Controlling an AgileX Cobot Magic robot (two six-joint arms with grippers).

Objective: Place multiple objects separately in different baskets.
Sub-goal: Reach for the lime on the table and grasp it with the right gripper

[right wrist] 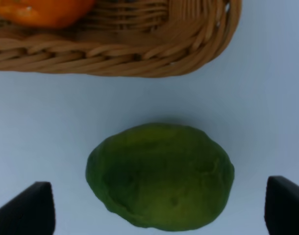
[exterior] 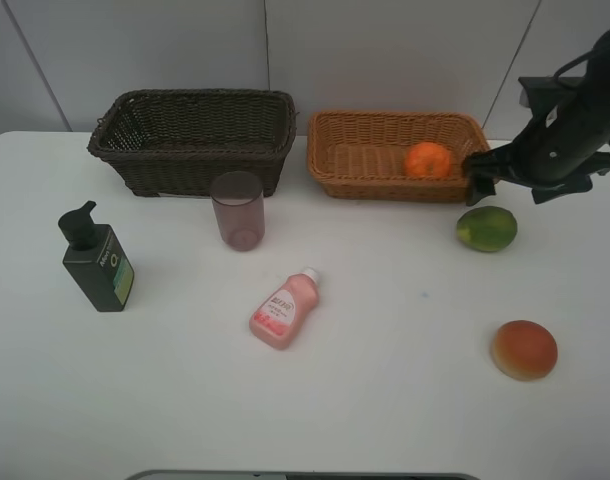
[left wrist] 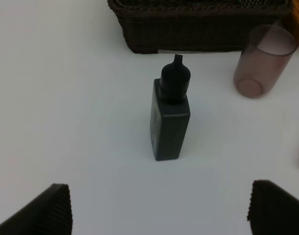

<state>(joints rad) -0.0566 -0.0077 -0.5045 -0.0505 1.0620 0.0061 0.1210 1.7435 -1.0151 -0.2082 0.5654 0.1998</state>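
The orange (exterior: 428, 160) lies in the light tan basket (exterior: 357, 160). The dark brown basket (exterior: 190, 140) shows nothing inside. On the table stand the dark green pump bottle (exterior: 97, 258) and the mauve cup (exterior: 237, 209); the pink bottle (exterior: 284, 308) lies on its side. The green citrus (exterior: 487, 228) and the red-yellow fruit (exterior: 524, 349) lie at the right. My right gripper (exterior: 482, 178) hangs open above the citrus (right wrist: 160, 176), beside the tan basket (right wrist: 115, 49). My left gripper (left wrist: 164, 210) is open and empty, short of the pump bottle (left wrist: 170, 115).
In the left wrist view the cup (left wrist: 263, 61) stands beside the dark basket (left wrist: 198, 24), behind the pump bottle. The left arm is out of the exterior high view. A white wall rises right behind the baskets.
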